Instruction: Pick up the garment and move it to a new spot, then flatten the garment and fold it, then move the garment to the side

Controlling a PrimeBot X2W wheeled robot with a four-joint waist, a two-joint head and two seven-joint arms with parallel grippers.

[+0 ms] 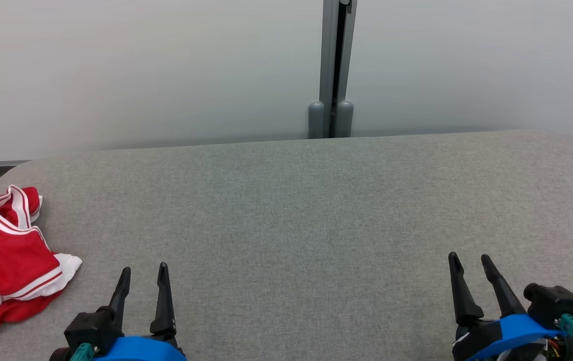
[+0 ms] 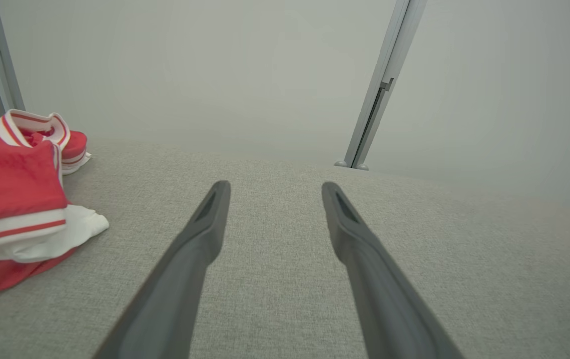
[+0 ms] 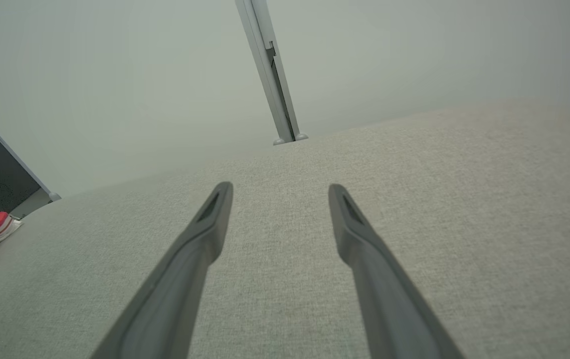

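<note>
Red jersey [image 1: 5,260], white-striped trim: lies crumpled at the far left edge of the grey fabric-covered surface [image 1: 291,210], near the left gripper [image 1: 144,269] but apart from it. Left gripper and right gripper [image 1: 468,257]: fingers spread, holding nothing, over bare fabric.

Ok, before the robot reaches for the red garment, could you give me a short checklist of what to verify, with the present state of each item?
1. Left end effector open, holding nothing: ok.
2. Right end effector open, holding nothing: ok.
3. Garment located, at the left end of the grey surface: ok.
4. Bare surface between left end effector and garment: ok.
5. Garment flat: not ok, it lies crumpled.
6. Garment wholly on the surface: cannot tell, the head view cuts its left part.
</note>
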